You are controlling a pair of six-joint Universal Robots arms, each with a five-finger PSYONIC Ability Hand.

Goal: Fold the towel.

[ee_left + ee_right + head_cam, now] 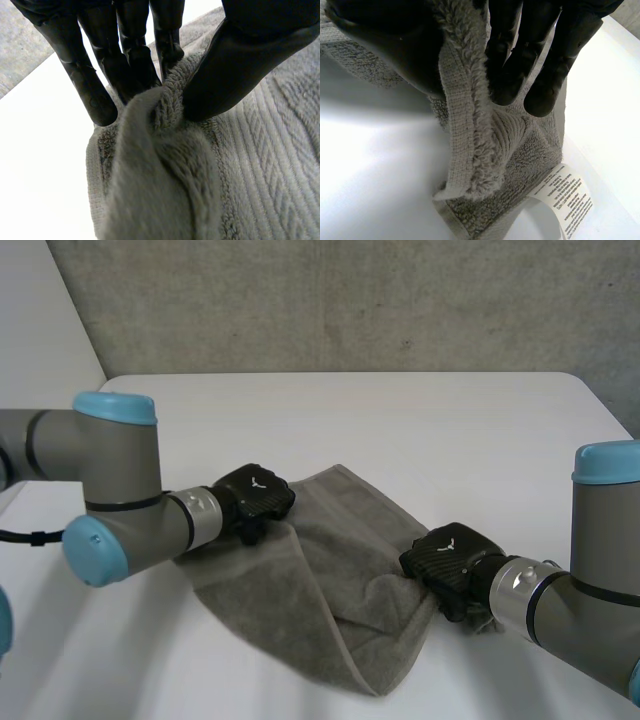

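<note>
- Both hands pinch the towel (320, 580) between thumb and fingers: left hand (255, 492) on its 10 o'clock edge, right hand (448, 558) on its 4 o'clock corner, beside the label (565, 197).
- Towel lies bunched mid-table (400, 420), with the slack toward 6 o'clock.
- Grey terry, ribbed band, hemmed edge; likely limp.

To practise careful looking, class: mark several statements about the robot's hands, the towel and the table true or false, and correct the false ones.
1. The left hand pinches the towel. True.
2. The right hand rests open on the table, away from the towel. False: it pinches the towel's edge.
3. A white label is attached to the towel near the right hand. True.
4. The towel is bright red. False: it is grey.
</note>
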